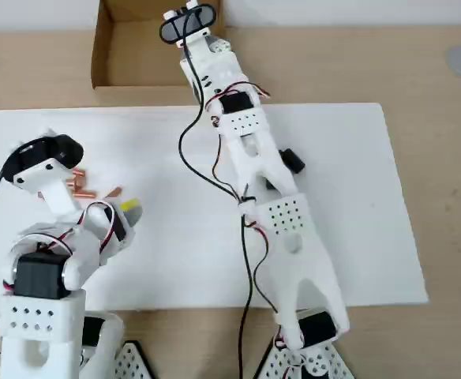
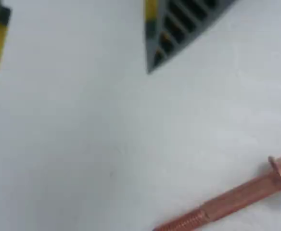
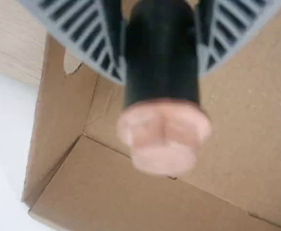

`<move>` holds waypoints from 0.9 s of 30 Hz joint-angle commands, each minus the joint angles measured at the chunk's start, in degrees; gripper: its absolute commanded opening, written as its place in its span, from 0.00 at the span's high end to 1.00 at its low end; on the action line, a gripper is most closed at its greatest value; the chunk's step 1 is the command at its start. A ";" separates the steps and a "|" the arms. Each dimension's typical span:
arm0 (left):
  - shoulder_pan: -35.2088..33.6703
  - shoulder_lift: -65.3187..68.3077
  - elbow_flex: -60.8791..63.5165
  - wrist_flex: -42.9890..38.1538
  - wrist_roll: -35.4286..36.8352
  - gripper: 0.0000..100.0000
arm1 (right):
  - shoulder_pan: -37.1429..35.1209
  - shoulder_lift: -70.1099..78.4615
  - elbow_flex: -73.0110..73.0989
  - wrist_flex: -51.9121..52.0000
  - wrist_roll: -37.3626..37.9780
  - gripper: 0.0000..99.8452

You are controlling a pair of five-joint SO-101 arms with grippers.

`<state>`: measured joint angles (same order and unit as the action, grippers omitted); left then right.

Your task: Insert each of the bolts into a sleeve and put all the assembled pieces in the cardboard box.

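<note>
The wooden bench carries a white sheet that covers most of its middle. Two white arms stand at the near edge. The right arm stretches long across the sheet to the far side. The left arm sits folded over the sheet's left part.

The cardboard box rests open on the bench at the far edge, just beyond the sheet. The right gripper hangs over the box's inside. Its ribbed grey fingers are clenched on a black sleeve. A copper bolt head sticks out of the sleeve's lower end. This assembled piece is held in the air, apart from the box floor, near one inner corner.

The left gripper is low over the sheet with its fingers released and spread wide, nothing between them. One of them bears yellow tape.

A small black piece lies on the sheet just beside the right arm; whether it is a sleeve I cannot tell.

A loose bolt lies flat on the sheet near the left gripper and apart from its fingers. In the high view a small cluster of copper bolts lies beside the left arm, with one more close by.
</note>
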<state>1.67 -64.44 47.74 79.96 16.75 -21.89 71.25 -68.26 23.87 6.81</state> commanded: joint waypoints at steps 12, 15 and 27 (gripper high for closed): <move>-0.70 -0.48 -0.35 -1.14 0.26 0.79 | -0.04 -0.04 -8.22 3.08 4.40 0.72; -0.79 -0.48 -0.35 -1.14 0.26 0.79 | -0.04 -0.04 -8.04 3.08 4.40 0.67; -0.79 -0.48 -0.35 -1.14 0.26 0.78 | 0.31 -0.48 -9.01 6.51 4.22 0.66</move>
<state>1.67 -64.44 47.74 79.78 16.75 -21.89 72.48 -73.10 28.70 11.12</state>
